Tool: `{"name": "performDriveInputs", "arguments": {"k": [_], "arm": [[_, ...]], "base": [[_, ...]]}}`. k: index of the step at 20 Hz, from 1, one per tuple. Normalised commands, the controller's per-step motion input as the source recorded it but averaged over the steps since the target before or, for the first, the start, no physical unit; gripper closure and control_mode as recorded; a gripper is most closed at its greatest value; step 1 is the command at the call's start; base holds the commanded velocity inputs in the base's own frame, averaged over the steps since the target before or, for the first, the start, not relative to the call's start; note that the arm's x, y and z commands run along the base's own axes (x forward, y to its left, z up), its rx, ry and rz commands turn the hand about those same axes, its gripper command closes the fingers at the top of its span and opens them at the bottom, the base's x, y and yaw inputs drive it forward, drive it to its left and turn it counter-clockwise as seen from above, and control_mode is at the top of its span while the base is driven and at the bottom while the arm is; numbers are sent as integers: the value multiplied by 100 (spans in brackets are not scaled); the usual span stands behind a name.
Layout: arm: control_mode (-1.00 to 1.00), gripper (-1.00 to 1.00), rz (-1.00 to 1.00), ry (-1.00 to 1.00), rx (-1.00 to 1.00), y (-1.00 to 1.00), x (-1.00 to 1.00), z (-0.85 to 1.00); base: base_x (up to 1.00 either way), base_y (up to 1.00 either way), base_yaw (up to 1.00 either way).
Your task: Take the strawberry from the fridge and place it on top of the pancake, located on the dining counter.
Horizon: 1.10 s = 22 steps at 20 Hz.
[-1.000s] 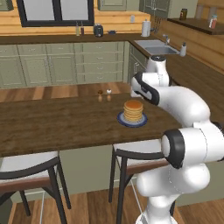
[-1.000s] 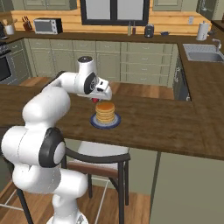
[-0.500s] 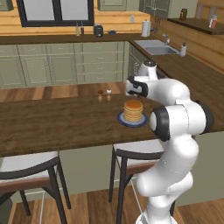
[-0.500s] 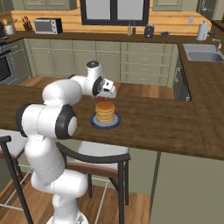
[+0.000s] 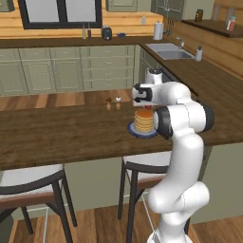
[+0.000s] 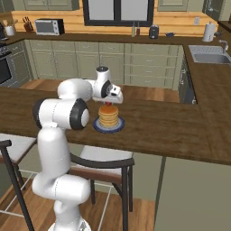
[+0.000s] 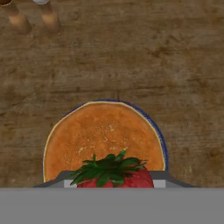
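Note:
A stack of pancakes (image 5: 144, 121) (image 6: 108, 116) (image 7: 105, 138) sits on a blue-rimmed plate (image 7: 160, 136) on the dark wooden dining counter (image 5: 61, 133) (image 6: 171, 131). My gripper (image 5: 143, 106) (image 6: 108, 103) hangs just above the stack, pointing down, shut on the strawberry (image 7: 114, 176) (image 6: 108, 103). In the hand view the red berry with its green leaves sits between the fingers, over the near part of the top pancake. Whether it touches the pancake I cannot tell. The fridge is out of view.
Two small shakers (image 5: 113, 103) (image 7: 33, 16) stand on the counter just beyond the plate. Grey-seated stools (image 5: 28, 182) (image 6: 101, 158) stand at the counter's near side. A sink counter (image 5: 173, 53) runs along the back right.
The hand has moved forward and down with the strawberry until it is over the pancake stack, and the arm has unfolded behind it. Plate and shakers have not moved.

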Motion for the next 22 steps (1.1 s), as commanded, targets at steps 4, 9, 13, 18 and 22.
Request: {"name": "performDriveInputs", "arguments": {"k": [4,9,13,18,22], "arm": [[-100,100,0,1,0,0,-4,-24],[-100,100,0,2,0,11,-26,0],[-100,100,0,13,0,44,-9,0],[-100,100,0,8,0,-8,2,-3],[-100,100,0,1,0,-36,11,0]], "base": [[0,0,0],[0,0,0],[0,0,0],[0,0,0],[0,0,0]]}}
